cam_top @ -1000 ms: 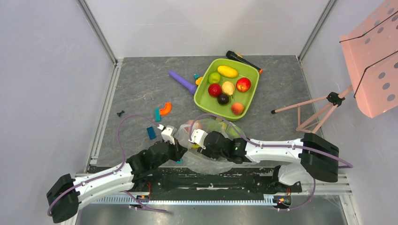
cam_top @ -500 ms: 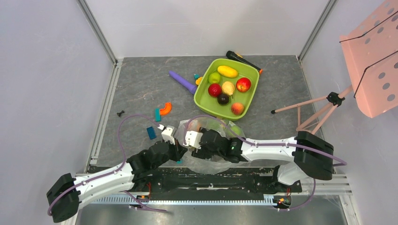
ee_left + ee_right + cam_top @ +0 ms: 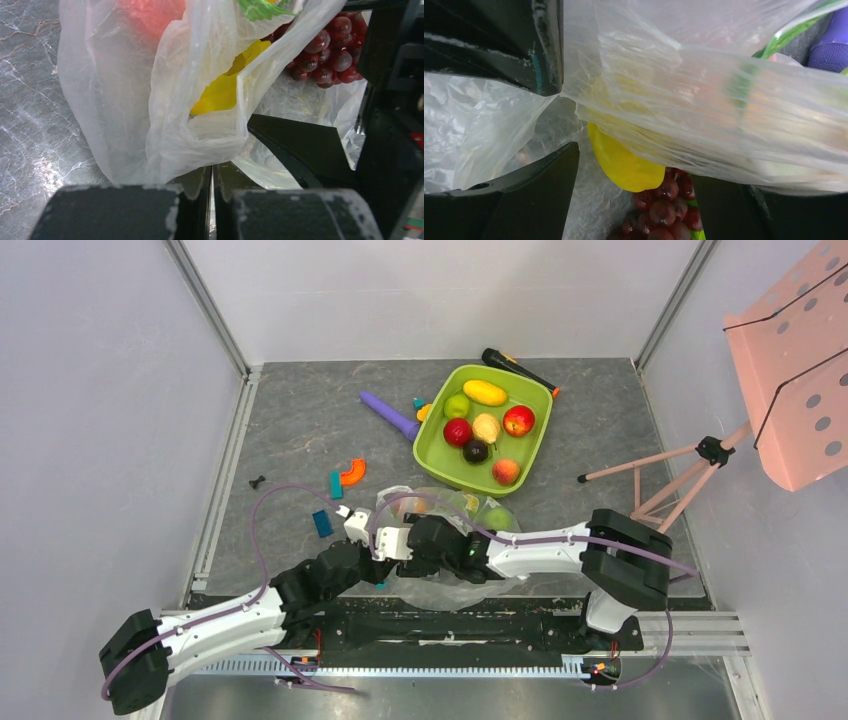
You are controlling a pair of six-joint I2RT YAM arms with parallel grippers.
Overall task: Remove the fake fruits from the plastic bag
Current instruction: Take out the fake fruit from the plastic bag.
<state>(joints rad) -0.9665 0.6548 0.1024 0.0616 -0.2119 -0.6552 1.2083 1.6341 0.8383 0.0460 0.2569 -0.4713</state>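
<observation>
- Grey marbled tabletop (image 3: 290, 440) was seen across the middle of the top view, and the plastic bag (image 3: 432, 592) lay crumpled at lower centre, partly hidden under both arms.
- Lime-green tray (image 3: 532, 448) was placed in the upper centre, near the bag, and seven fake fruits (image 3: 518, 420) were held in it.
- At bottom centre of its wrist view, the left gripper (image 3: 212, 185) was pressed together, with a fold of the bag's film pinched in it.
- The right gripper (image 3: 639, 170) was spread wide among the bag's folds, and nothing was clamped by it.
- A yellow fruit (image 3: 624, 165) and a dark red grape bunch (image 3: 664, 210) were seen touching each other in the bag, between the right gripper's fingers.
</observation>
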